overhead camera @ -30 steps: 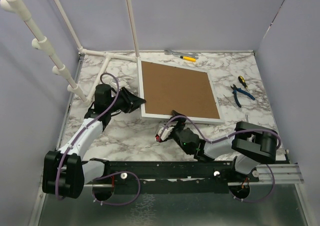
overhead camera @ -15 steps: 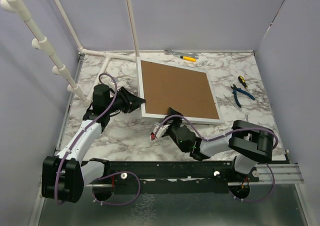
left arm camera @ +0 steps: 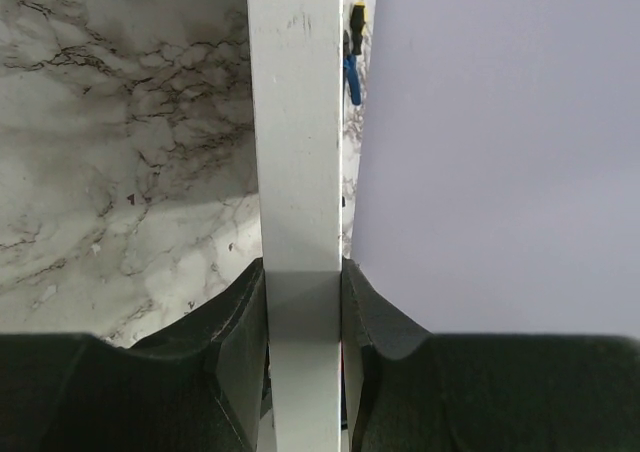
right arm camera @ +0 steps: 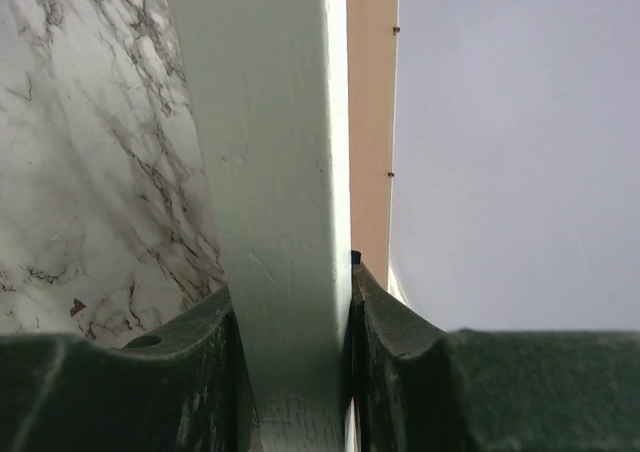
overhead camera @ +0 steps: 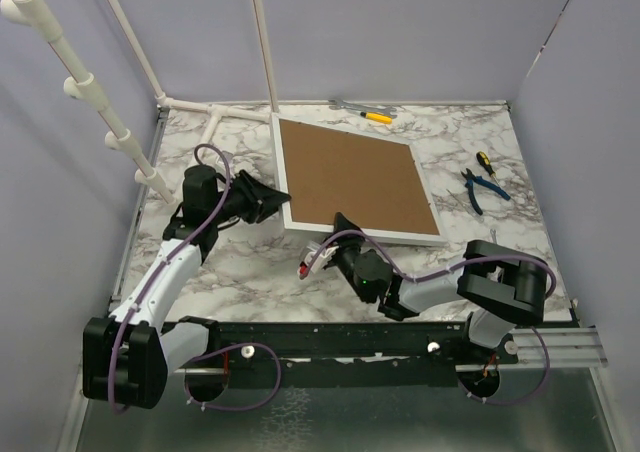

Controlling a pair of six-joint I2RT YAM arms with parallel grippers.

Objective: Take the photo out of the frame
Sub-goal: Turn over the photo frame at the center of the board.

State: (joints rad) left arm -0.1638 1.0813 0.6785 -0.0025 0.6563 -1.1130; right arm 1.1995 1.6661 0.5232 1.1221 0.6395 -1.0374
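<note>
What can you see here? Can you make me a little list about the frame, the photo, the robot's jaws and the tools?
Frame: white, brown back facing up
Photo: not visible
Left jaws: shut on the frame's left edge
Right jaws: shut on the frame's near edge
Table: marble pattern
Tools: blue pliers and a screwdriver to the right of the frame; a yellow-handled tool by the far edge

Frame (overhead camera: 355, 182) fills centre; open table (overhead camera: 255, 277) near-left; pliers (overhead camera: 478, 194) at right, white pipes (overhead camera: 216, 118) far-left, probably crowding edges.
</note>
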